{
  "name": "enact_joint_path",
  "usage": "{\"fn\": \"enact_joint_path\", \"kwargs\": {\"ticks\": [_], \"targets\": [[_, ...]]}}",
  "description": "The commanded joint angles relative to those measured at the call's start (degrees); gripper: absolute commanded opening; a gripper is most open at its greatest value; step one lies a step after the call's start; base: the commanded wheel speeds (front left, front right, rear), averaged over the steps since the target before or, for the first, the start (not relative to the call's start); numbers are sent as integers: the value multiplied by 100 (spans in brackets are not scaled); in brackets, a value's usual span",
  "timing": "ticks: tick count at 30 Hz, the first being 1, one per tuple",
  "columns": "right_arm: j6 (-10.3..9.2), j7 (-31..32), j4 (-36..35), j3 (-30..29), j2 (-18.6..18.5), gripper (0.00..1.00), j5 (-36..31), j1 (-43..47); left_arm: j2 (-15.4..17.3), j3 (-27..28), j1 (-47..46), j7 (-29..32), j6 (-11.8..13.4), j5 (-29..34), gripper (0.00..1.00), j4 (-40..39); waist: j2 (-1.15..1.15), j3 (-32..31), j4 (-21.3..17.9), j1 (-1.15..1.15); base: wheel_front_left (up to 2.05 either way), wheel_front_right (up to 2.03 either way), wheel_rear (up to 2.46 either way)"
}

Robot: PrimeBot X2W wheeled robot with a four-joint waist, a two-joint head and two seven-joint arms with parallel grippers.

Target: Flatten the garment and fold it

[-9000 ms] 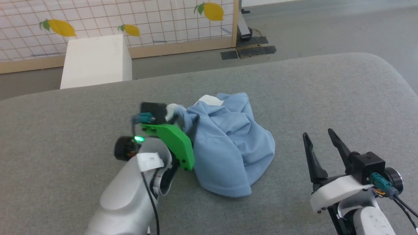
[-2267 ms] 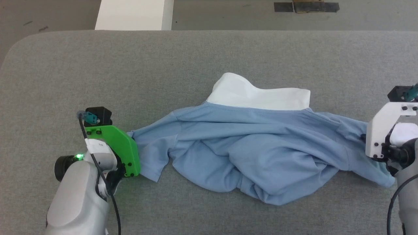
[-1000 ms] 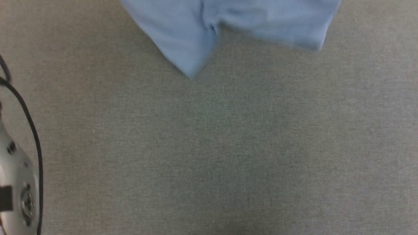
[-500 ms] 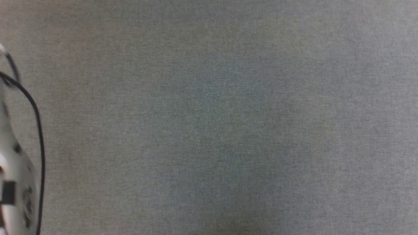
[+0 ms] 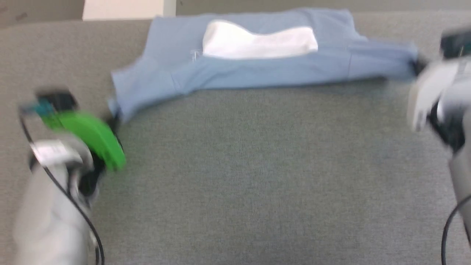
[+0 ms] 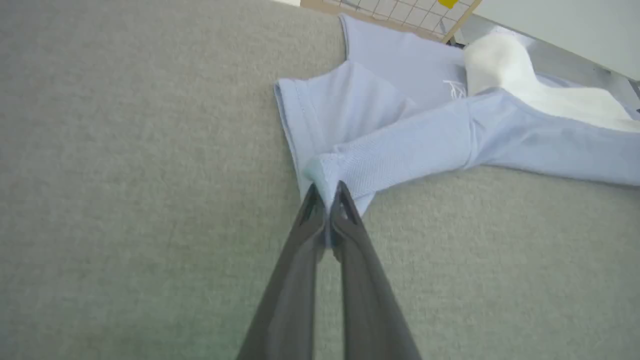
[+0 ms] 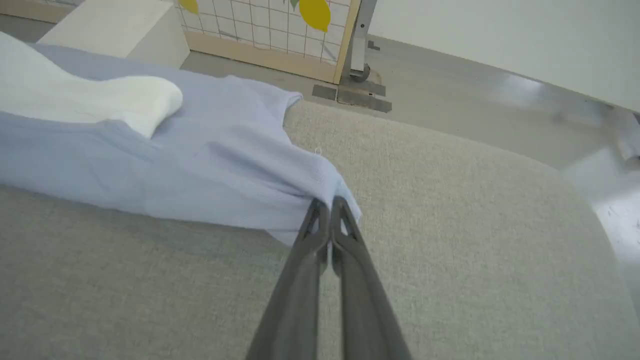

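Shirt lies across the far part of the surface, long axis left to right. Left jaws grip its left sleeve tip, right jaws its right tip; left end sits nearer.

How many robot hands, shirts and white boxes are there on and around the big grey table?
Hands: 2, left hand and right hand
Blue shirt: 1
White box: 1
Total: 4

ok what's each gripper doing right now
Left gripper: shut on one end of the light blue soft-fabric T-shirt.
Right gripper: shut on its other end.
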Motion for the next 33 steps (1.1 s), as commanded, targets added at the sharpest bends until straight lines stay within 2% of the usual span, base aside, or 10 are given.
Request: {"fn": "enact_joint_path", "kwargs": {"ticks": [1,5,8,13,17,21,24,29,33], "targets": [[-8,250,-238,-2,-83,0,149,405,3,-28,446,232,10,-89,0,-163,0,-598,21,0,0,0,0],[-8,949,-1239,-351,-123,0,477,1671,-48,-27,1682,786,210,-359,0,-900,0,-923,-22,0,0,0,0],[-8,1437,-2051,-819,83,0,510,2609,-120,17,2558,1073,473,-512,0,-1510,0,-1124,-38,0,0,0,0],[-8,2172,-3228,-1525,716,0,340,3932,-196,110,3752,1347,945,-587,0,-2292,0,-1375,-31,0,0,0,0],[-8,2549,-3752,-1998,1234,0,164,4749,-312,237,4429,1398,1211,-698,0,-2671,0,-1534,1,0,0,0,0],[-8,2698,-3876,-2339,1506,0,156,5328,-378,283,4865,1372,1397,-671,0,-2857,0,-1636,46,0,0,0,0],[-8,2700,-3788,-2493,1561,0,192,5658,-437,282,5086,1368,1529,-640,0,-2930,0,-1667,78,0,0,0,0],[-8,2461,-3181,-2514,1568,0,592,5978,-445,279,5346,1288,1746,-448,0,-2961,0,-1681,88,0,0,0,0],[-8,2121,-2694,-2374,1569,0,701,5940,-569,284,5337,1068,1705,-482,0,-3041,0,-1669,88,0,0,0,0]]}}
